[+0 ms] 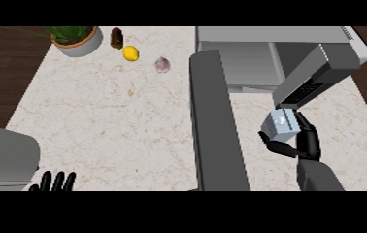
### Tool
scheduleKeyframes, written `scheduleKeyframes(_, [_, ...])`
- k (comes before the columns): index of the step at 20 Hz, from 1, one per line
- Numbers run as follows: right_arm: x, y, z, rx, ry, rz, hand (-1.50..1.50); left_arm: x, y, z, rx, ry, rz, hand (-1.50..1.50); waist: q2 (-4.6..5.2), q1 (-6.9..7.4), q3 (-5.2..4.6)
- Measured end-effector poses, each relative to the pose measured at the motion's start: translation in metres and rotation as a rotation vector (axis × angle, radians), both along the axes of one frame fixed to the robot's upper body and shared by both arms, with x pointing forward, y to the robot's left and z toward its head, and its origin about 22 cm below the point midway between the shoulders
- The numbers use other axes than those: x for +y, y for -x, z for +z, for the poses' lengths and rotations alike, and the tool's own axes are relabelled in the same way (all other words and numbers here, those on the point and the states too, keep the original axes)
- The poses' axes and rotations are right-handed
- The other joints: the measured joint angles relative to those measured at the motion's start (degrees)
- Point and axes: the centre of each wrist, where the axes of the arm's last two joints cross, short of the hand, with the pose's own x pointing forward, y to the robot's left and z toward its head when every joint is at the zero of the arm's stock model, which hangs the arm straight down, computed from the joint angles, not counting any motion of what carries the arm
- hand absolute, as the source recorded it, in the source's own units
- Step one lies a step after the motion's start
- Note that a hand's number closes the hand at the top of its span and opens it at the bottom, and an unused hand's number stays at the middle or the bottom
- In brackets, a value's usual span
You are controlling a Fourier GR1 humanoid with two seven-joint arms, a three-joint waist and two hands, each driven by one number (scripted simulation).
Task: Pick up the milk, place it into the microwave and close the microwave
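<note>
A pale marbled bench [122, 110] is running between dark wood on the left and the grey microwave [243, 57] at the back right, its door [215, 125] swinging wide open. The right hand [301, 142] is curling round the milk [281, 125] just before the microwave; no lettering is legible on it. The left hand [56, 182] is resting open at the lower left, while a potted plant [75, 40], lemon [130, 53] and garlic [162, 64] are lying at the back.
</note>
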Motion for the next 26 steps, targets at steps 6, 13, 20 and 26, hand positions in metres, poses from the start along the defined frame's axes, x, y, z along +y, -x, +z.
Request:
scheduleKeyframes(6, [0.002, -0.019, 0.01, -0.044, 0.0, -0.06, 1.5, 0.002, 0.006, -0.008, 0.009, 0.006, -0.007, -1.5, 0.08, 0.26, 0.05])
scheduleKeyframes(13, [0.023, -0.029, 0.008, -0.048, -0.07, -0.03, 1.5, 0.002, 0.004, -0.002, 0.0, 0.008, -0.015, -1.5, 0.21, 0.47, 0.09])
scheduleKeyframes(20, [0.036, -0.032, 0.002, 0.003, -0.125, -0.013, 1.5, 0.003, 0.003, -0.006, 0.0, 0.015, -0.02, -1.5, 0.26, 0.56, 0.1])
scheduleKeyframes(26, [0.037, -0.026, 0.001, -0.015, -0.12, 0.003, 1.5, 0.008, 0.012, -0.002, -0.001, 0.015, -0.016, -1.5, -0.05, -0.09, 0.03])
